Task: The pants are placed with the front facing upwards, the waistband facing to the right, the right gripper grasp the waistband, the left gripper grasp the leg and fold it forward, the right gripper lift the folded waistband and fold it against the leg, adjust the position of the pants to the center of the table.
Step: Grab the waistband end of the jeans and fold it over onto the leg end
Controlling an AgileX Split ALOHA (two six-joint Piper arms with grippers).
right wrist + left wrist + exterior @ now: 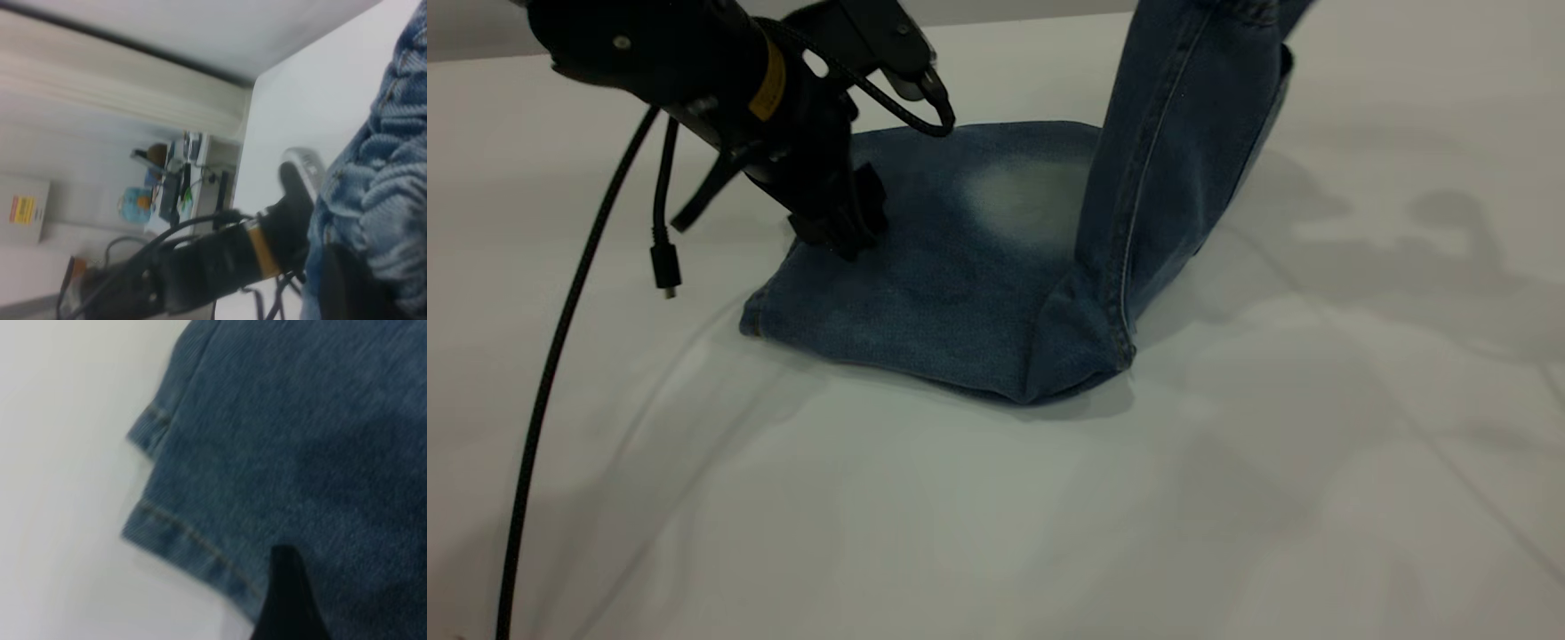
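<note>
Half of the pants [969, 267] is lain flat on the table [996, 516], pressed near the leg hem by the left gripper [845, 227]; finger opening cannot be told. The waistband [380, 200] end is lifted out of frame.

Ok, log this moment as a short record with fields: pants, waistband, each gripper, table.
pants: blue denim, leg part flat on the table, right part lifted steeply upward
waistband: ruched, raised off the table, out of the exterior view's top edge
left gripper: pressing down on the leg near its hem edge; fingers hard to read
right gripper: at the waistband, only a dark finger visible in its wrist view
table: pale, plain, bare around the pants
</note>
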